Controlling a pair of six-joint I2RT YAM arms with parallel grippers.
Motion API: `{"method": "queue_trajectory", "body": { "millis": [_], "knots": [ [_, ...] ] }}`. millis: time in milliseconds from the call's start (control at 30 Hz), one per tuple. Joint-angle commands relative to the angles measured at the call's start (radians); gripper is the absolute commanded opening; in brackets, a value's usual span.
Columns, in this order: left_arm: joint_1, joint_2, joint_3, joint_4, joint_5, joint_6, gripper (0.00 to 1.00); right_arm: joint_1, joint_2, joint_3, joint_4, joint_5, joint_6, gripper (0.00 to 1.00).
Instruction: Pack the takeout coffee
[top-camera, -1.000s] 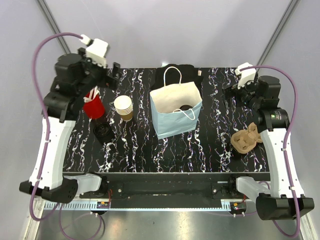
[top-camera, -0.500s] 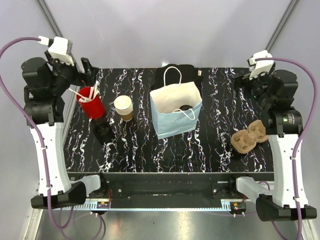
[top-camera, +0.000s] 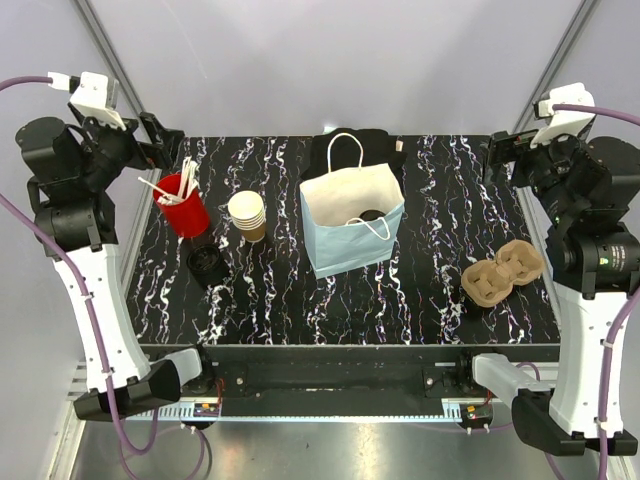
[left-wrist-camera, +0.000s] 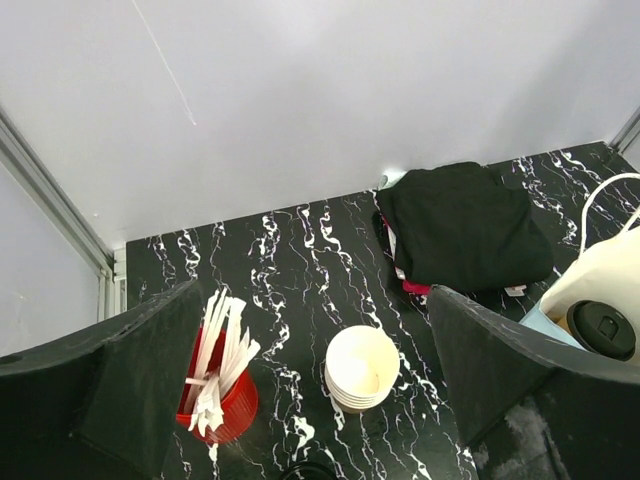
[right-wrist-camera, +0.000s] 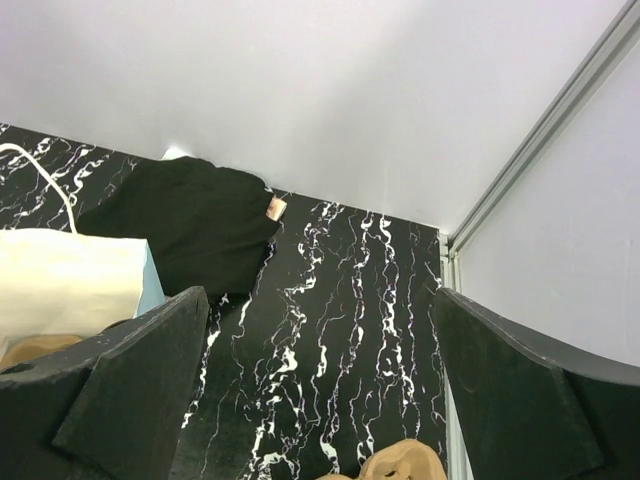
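Observation:
The takeout coffee (top-camera: 370, 213) stands inside the white and pale blue paper bag (top-camera: 350, 222) at the table's middle; only its round black lid (left-wrist-camera: 600, 330) shows, and the cup's body is hidden by the bag (left-wrist-camera: 600, 275). My left gripper (top-camera: 163, 136) hangs open above the table's back left corner, far from the bag, with nothing between its fingers (left-wrist-camera: 150, 380). My right gripper (top-camera: 498, 156) is open too, high over the back right corner, empty. The bag's white side (right-wrist-camera: 70, 270) appears at the left of the right wrist view.
A red cup of white straws (top-camera: 185, 210), a nested stack of tan cups (top-camera: 247, 215) and a pile of black lids (top-camera: 205, 263) stand at the left. A folded black cloth (top-camera: 350, 150) lies behind the bag. A cardboard cup carrier (top-camera: 503, 272) lies at the right.
Both arms have lifted and swung outward, the left toward the back left corner, the right toward the back right. Both grippers stayed open. The objects on the table have not moved.

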Motion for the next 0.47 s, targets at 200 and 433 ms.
{"method": "queue_trajectory", "body": {
  "millis": [200, 433],
  "knots": [
    [0.016, -0.037, 0.02, 0.076, 0.054, -0.039, 0.99, -0.001, -0.003, 0.074, -0.031, 0.021, 0.017, 1.0],
    [0.017, -0.037, 0.027, 0.071, 0.043, -0.044, 0.99, -0.002, 0.0, 0.08, -0.036, 0.01, 0.02, 1.0]
  ]
}}
